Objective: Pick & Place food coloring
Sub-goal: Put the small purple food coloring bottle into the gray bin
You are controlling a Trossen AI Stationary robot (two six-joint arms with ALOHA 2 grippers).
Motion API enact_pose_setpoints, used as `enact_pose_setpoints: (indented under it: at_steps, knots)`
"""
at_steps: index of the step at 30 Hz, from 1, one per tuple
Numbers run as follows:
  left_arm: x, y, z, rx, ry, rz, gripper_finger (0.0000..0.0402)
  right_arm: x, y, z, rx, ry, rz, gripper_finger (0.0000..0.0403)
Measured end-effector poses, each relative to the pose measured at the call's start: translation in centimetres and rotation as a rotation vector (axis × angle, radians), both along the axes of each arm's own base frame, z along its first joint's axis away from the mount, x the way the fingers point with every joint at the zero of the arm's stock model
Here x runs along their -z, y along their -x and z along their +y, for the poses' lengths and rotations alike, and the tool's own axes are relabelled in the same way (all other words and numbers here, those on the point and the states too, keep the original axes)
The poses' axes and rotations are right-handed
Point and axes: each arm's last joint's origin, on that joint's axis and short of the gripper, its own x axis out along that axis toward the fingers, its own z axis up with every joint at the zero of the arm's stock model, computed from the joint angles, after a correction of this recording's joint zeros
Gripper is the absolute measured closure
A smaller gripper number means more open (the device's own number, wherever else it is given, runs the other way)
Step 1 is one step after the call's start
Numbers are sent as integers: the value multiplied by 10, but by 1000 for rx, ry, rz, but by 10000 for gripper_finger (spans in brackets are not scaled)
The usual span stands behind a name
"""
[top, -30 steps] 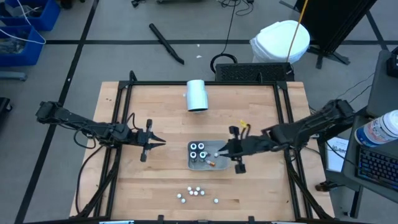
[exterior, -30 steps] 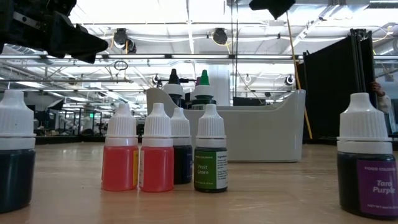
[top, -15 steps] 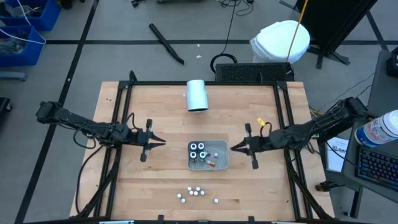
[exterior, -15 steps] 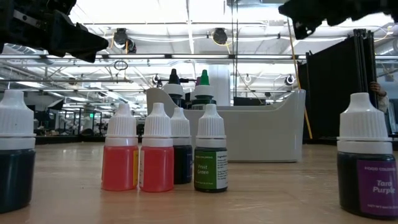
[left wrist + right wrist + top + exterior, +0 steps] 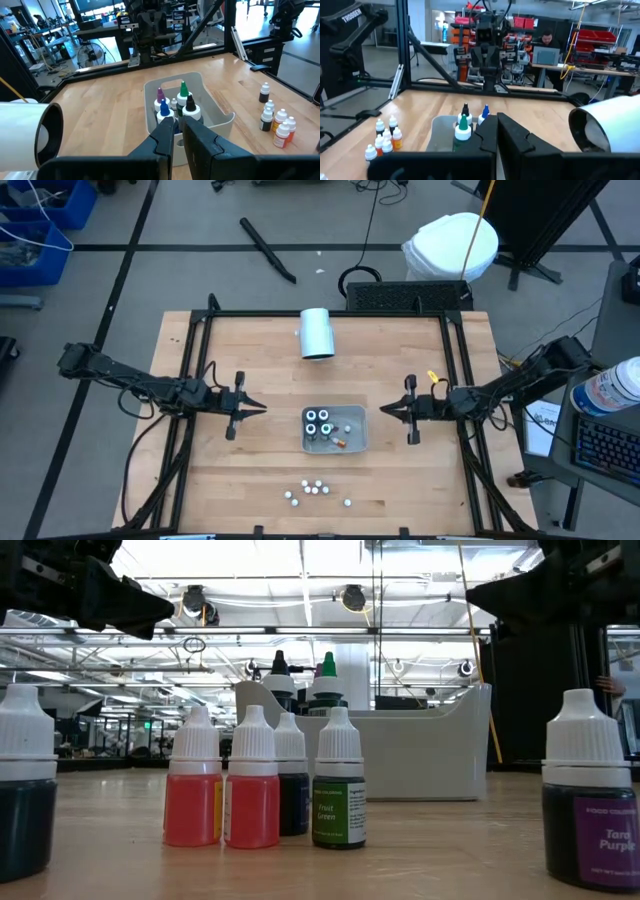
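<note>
A wooden bench (image 5: 260,360) seen from above. Near its middle sits a grey tray (image 5: 357,442) holding several food coloring bottles (image 5: 318,422). More small bottles (image 5: 313,490) stand loose near the bench's front edge. The left gripper (image 5: 257,409) hovers toward the left edge, jaws nearly together, empty. The right gripper (image 5: 385,413) hovers toward the right edge, jaws together, empty. The tray lies between them, apart from both.

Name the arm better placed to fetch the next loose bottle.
Hard to call: both pincers, left and right, flank the tray, empty, similarly far from the loose bottles.
</note>
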Motion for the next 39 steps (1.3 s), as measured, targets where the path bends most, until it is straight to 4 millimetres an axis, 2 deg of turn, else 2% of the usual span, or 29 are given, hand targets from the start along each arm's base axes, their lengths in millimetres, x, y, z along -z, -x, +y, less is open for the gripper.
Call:
enact_pose_setpoints:
  at_steps: [9,16,27,34,39]
  knots:
    - [0,0,0,-1,10,5,355,1,0,0,4,100,4,402]
    - [8,1,0,-19,90,87,355,0,-1,-4,30,163,-1,403]
    - [4,0,0,-8,41,40,355,5,-4,-15,94,240,51,403]
    - [-2,0,0,-7,61,-14,355,5,-3,-9,-57,194,40,403]
    - [-1,-1,-1,-16,158,1,355,-1,-2,-5,-24,157,-21,403]
